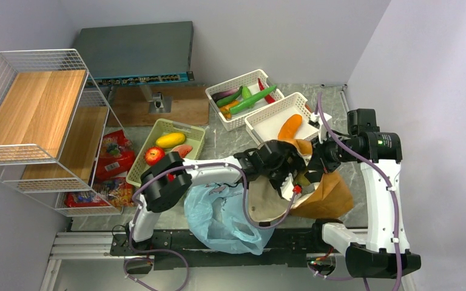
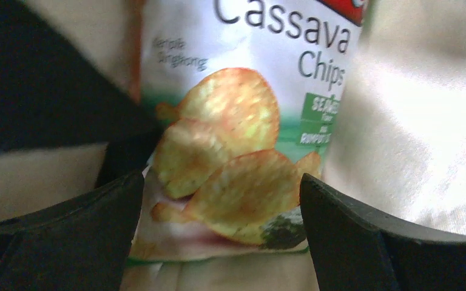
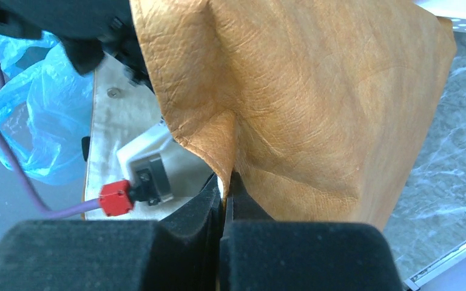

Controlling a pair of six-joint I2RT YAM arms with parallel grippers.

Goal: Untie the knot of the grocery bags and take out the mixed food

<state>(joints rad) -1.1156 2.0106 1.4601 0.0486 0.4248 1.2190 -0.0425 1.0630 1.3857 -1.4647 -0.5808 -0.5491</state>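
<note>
Tote [image 1: 332,195] at table's [image 1: 227,145] near right, brown rim pinched tight by R gripper [image 3: 226,189]. Chips pack [image 2: 243,151] inside, on cream lining. L gripper [image 2: 221,203] wide, straddling pack. Best: close squarely mid-pack, lift w/o snagging lining.

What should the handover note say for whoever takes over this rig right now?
Left gripper: open, inside the canvas tote, jaws either side of a cassava chips pack, not yet closed on it.
Right gripper: shut on the tote's rim, holding it up.
Out already: mango and apple in the green basket; carrot in a white basket; cucumber in the other white basket.
Blue plastic bag lies slack at the near edge.
To do: grip the chips pack, lift it out, check both bags for anything more.
</note>
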